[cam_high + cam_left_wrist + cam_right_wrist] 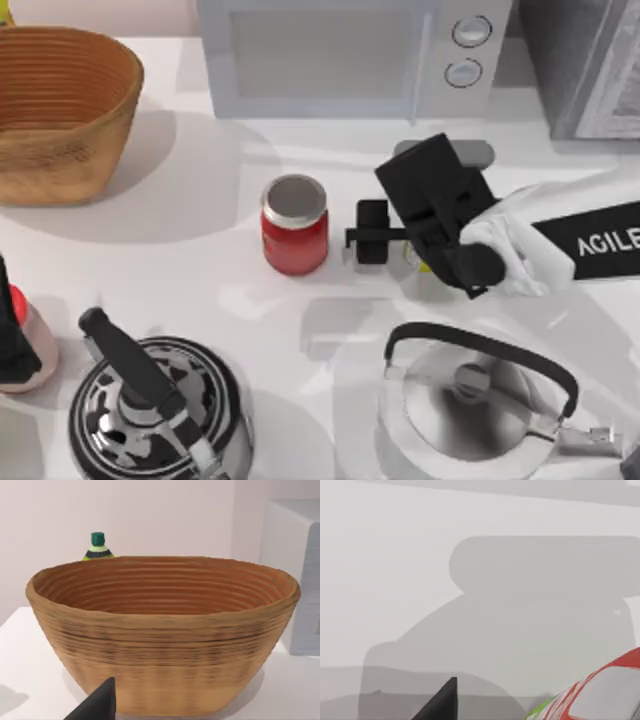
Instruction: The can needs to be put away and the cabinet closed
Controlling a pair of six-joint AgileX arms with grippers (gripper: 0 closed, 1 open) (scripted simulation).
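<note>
The right pincer (372,238) is hovering mid-surface beside the red jar (294,225), reaching for the can (590,695) lying under its wrist; whether it is gripping, I cannot tell. Left arm parked.

Bright even light, soft grey shadows across the table (200,270).

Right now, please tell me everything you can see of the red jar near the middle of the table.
The red jar stands upright on the white table, right of the wicker basket and in front of the microwave. It is short and cylindrical, with a glossy red body and a round grey, metal-looking lid that is closed. Nothing touches it. The right gripper hangs just to its right, with a visible gap between them.
</note>
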